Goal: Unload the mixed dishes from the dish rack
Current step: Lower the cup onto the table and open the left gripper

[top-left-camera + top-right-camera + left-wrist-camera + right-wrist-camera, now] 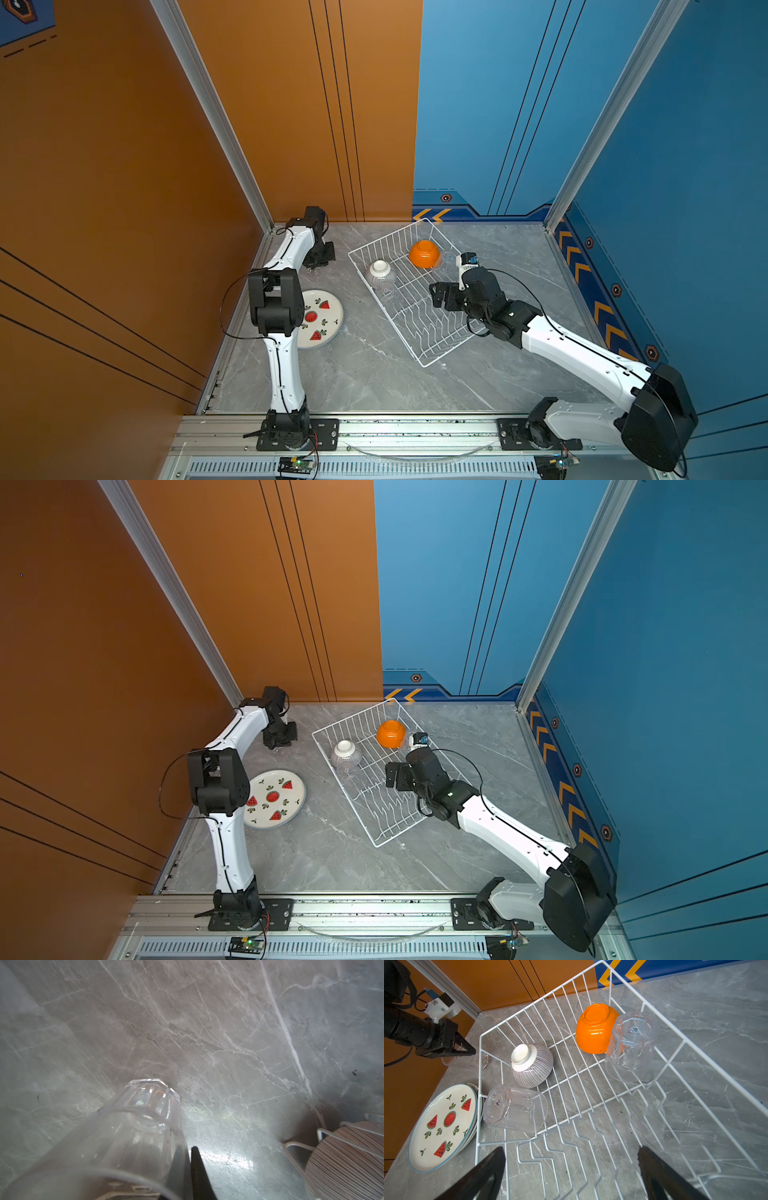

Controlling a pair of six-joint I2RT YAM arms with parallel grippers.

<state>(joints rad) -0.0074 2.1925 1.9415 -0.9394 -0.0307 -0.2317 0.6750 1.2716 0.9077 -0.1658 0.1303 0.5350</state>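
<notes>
1. A grey marble-patterned table [374, 382] with pale veins fills the floor of the cell. A few dark specks [354, 1073] lie on it in the left wrist view.
2. An orange wall [104, 166] with thin black lines closes the left side and part of the back.
3. A blue wall [478, 104], also lined in black, closes the rest of the back and the right side.
4. Yellow chevrons [432, 215] on a dark blue band run along its foot, with small hexagon emblems [446, 198] above.
5. A slanted aluminium post [210, 104] rises from each back corner.
6. An aluminium rail [415, 432] borders the table's near edge, above a slotted vent strip [374, 467].
</notes>
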